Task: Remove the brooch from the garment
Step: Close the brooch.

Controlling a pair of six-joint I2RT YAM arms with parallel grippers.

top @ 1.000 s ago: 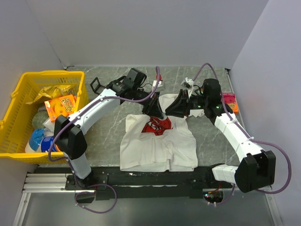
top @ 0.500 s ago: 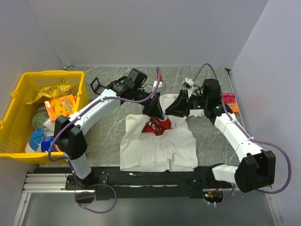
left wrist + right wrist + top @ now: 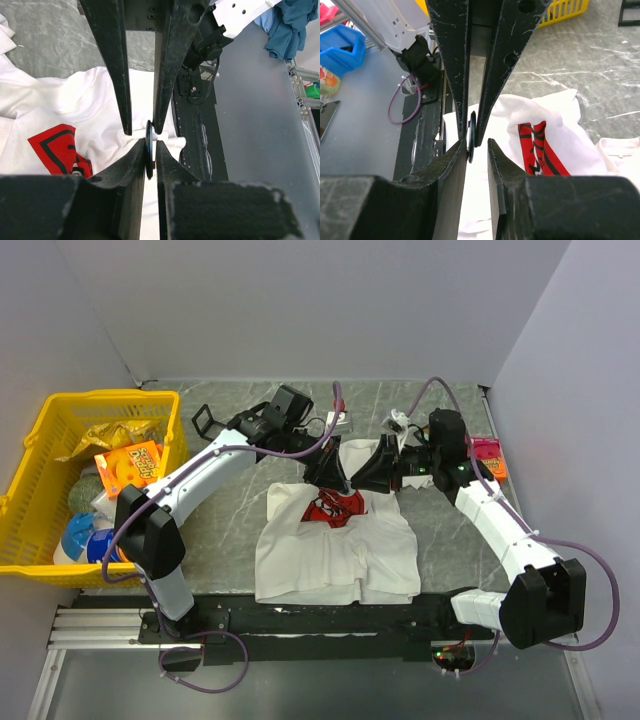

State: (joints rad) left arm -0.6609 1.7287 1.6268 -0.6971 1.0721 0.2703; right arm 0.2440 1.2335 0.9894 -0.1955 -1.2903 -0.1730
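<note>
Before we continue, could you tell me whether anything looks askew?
The T-shirt lies rumpled, its chest bunched where the left hand pinches a dark disc, the right hand close opposite. Nothing looks spilled.

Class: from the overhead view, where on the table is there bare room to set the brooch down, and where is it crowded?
Bare tabletop lies between the left arm and the T-shirt, and between the T-shirt and the right arm. Crowded: where the left gripper and right gripper meet over the T-shirt, and the full yellow basket.
</note>
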